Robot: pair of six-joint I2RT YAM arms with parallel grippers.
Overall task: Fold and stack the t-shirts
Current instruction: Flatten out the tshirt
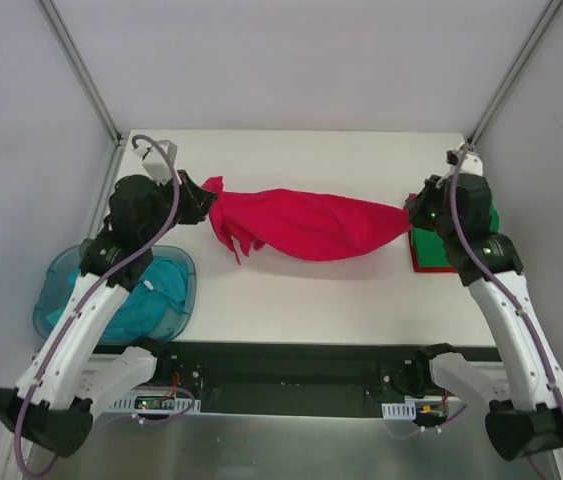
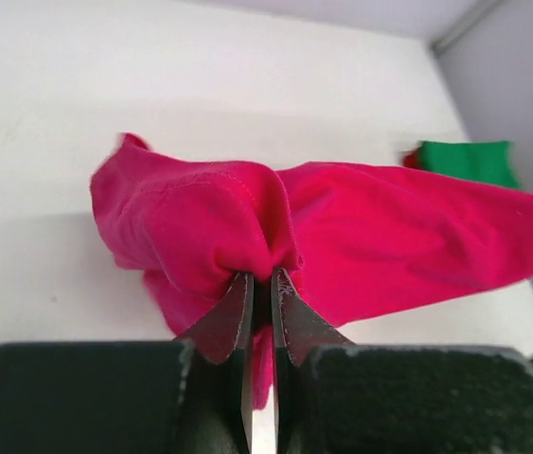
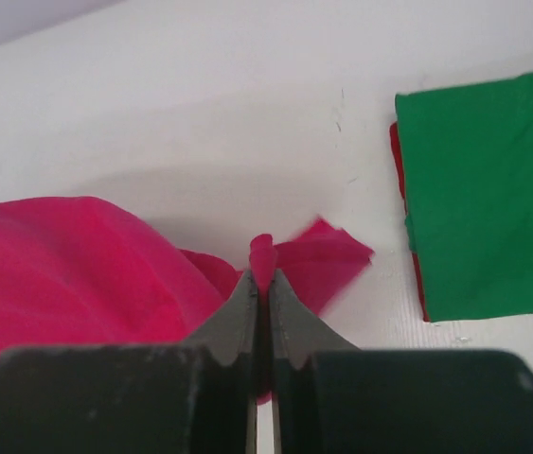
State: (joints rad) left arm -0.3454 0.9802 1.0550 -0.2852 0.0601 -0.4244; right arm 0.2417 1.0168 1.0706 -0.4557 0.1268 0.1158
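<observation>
Your left gripper (image 1: 199,205) sits at abt 10 o'clock on the table (image 1: 311,300), your right gripper (image 1: 411,215) at abt 2 o'clock; the red shirt (image 1: 301,225) spans the gap btw them, mid-table toward 12. Both tools are clamped narrow on its cloth; in the left wrist view the jaws pinch a bunched wad of red hem; in the right wrist view they nip a small corner, w/ a flap poking out past the tips.

Why held so, as I judge it: opposite ends gripped and drawn apart so the shirt opens out before you lay it down for folding. It isn't taut; the belly sags toward 6 and a loose tail hangs near the left end; can't tell if the middle touches the table.

The green shirt (image 1: 489,220) lies folded square at 3 o'clock, on a folded red shirt (image 1: 429,255) whose edge shows along its near side; that's your stack, just beside the right gripper. The teal shirt (image 1: 146,290) sits crumpled in the tub (image 1: 51,270) at 8 o'clock, presumably waiting its turn.

Folding of this one looks not yet begun. Risks: the left grip is bunched, so the cloth may land twisted; the right holds little cloth and may slip w/ more pull.
</observation>
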